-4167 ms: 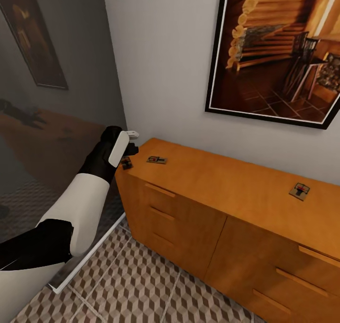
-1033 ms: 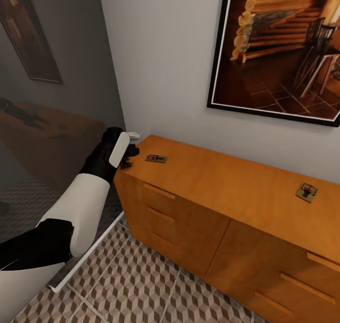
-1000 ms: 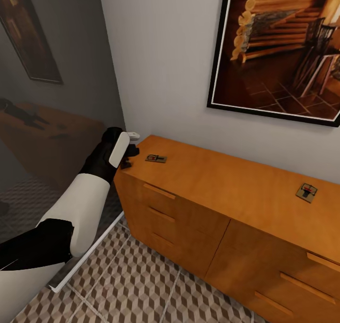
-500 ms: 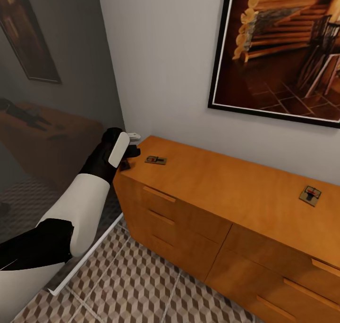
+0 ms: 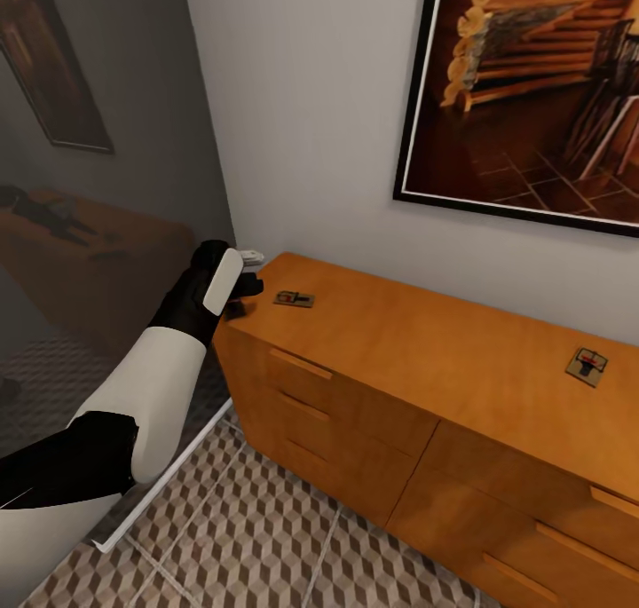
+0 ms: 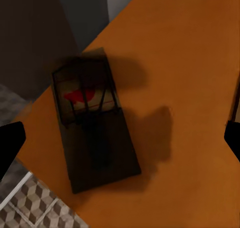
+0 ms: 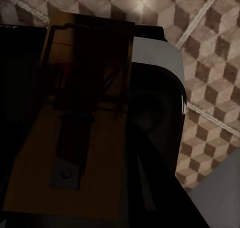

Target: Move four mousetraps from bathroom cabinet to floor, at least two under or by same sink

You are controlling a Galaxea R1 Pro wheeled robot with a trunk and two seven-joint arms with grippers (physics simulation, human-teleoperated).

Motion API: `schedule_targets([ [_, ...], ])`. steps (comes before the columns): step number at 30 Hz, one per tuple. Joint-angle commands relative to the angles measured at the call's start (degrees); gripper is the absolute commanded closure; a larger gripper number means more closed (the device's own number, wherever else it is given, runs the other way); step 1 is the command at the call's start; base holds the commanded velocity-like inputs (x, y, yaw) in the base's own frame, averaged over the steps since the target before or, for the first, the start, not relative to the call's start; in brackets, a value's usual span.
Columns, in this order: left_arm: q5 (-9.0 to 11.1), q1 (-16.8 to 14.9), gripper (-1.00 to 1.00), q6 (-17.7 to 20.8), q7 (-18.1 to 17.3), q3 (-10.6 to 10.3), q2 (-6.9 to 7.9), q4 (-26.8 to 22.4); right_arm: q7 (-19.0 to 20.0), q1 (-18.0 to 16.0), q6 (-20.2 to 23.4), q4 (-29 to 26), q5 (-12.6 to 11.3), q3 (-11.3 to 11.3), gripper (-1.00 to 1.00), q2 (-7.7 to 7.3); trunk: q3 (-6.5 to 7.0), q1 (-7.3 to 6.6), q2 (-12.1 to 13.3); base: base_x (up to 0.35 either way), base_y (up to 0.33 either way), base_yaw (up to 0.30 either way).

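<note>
Orange-brown cabinet (image 5: 426, 359) carries two mousetraps (image 5: 294, 299) on top. The left hand (image 5: 241, 290) hovers spread over a third mousetrap (image 6: 92, 118) at the cabinet's left corner. The right hand (image 7: 30, 113) grips another trap (image 7: 75, 123).

A mousetrap (image 7: 75, 133) (tan board, dark bar) above the patterned floor tiles (image 7: 205, 73).

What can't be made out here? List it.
The corner mousetrap: head view, the left gripper mostly covers it.
The cabinet: right end cut off by the head view's edge.
Grip on the close-up mousetrap: right wrist view, too dark.
The far mousetrap: head view, details too small.
</note>
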Motion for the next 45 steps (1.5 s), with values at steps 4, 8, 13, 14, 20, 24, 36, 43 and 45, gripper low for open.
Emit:
schedule_targets([
  [4,0.6,0.0,-1.00,0.1,0.6,-0.1,0.03,-0.1,0.2,0.0,-0.2,0.1,0.0,0.1,1.00,-0.02,-0.05,0.00,0.0,0.000,0.075,0.000],
  [8,0.6,0.0,-1.00,0.1,0.6,-0.1,0.03,0.0,0.2,0.0,-0.2,0.1,0.0,0.1,1.00,-0.02,-0.05,0.00,0.0,0.000,0.011,0.000],
  [13,0.6,0.0,-1.00,0.1,0.6,-0.1,0.03,0.0,0.2,0.0,-0.2,0.1,0.0,0.1,1.00,0.01,-0.05,0.00,0.0,0.000,0.002,0.000],
  [14,0.6,0.0,-1.00,0.1,0.6,-0.1,0.03,0.0,0.2,0.0,-0.2,0.1,0.0,0.1,1.00,0.04,-0.05,0.00,0.0,0.000,0.000,0.000],
  [20,0.6,0.0,-1.00,0.1,0.6,-0.1,0.03,0.0,0.2,0.0,-0.2,0.1,0.0,0.1,1.00,0.07,-0.22,0.00,0.0,0.000,0.000,0.000],
  [24,0.6,0.0,-1.00,0.1,0.6,-0.2,0.03,0.0,0.2,0.0,-0.2,0.1,0.0,0.1,1.00,0.07,-0.54,0.00,0.0,0.000,0.000,0.000],
  [36,0.6,0.0,-1.00,0.1,0.6,-0.2,0.03,0.0,0.2,0.0,-0.2,0.1,0.0,0.1,1.00,0.07,-1.63,0.00,0.0,0.000,0.000,0.000],
  [43,0.6,0.0,-1.00,0.1,0.6,-0.2,0.03,0.0,0.2,0.1,-0.2,0.1,0.0,0.1,1.00,0.07,-2.27,0.00,0.0,0.000,0.000,0.000],
  [45,0.6,0.0,-1.00,0.1,0.6,-0.2,0.03,0.0,0.2,0.1,-0.2,0.1,0.0,0.1,1.00,0.07,-2.46,0.00,0.0,0.000,0.000,0.000],
])
